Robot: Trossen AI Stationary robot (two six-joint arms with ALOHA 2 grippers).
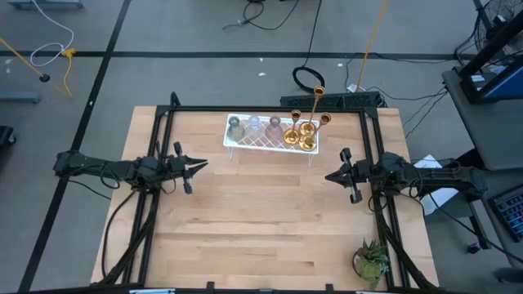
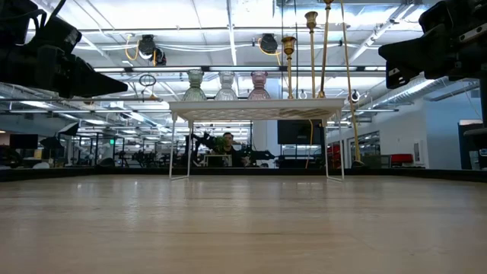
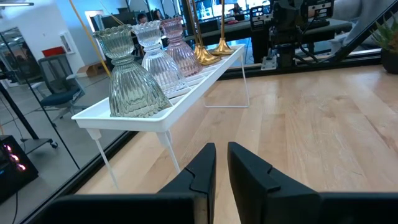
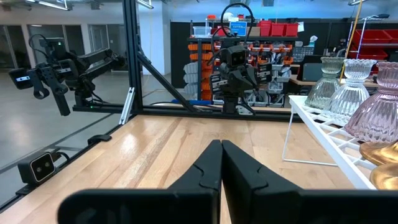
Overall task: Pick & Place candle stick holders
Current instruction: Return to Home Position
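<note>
A white lattice tray [image 1: 245,145] on thin legs stands at the table's far middle. On it, from left to right, stand a greenish [image 1: 236,126], a clear [image 1: 254,126] and a pinkish glass holder [image 1: 274,126]. The gold holders [image 1: 306,137] stand at its right end, two of them tall [image 2: 311,53]. Each holder rests on its base. My left gripper [image 1: 204,164] hovers left of the tray on its near side, with only a narrow slit between its fingers [image 3: 222,163], and it is empty. My right gripper [image 1: 328,175] hovers right of the tray on its near side, shut [image 4: 222,149] and empty.
A small green potted plant [image 1: 372,260] stands at the table's near right corner. A black frame [image 1: 163,122] runs along the table's left, far and right edges. Bare wood [image 1: 261,212] lies between the two grippers and toward the near edge. A person [image 2: 227,144] sits in the room behind.
</note>
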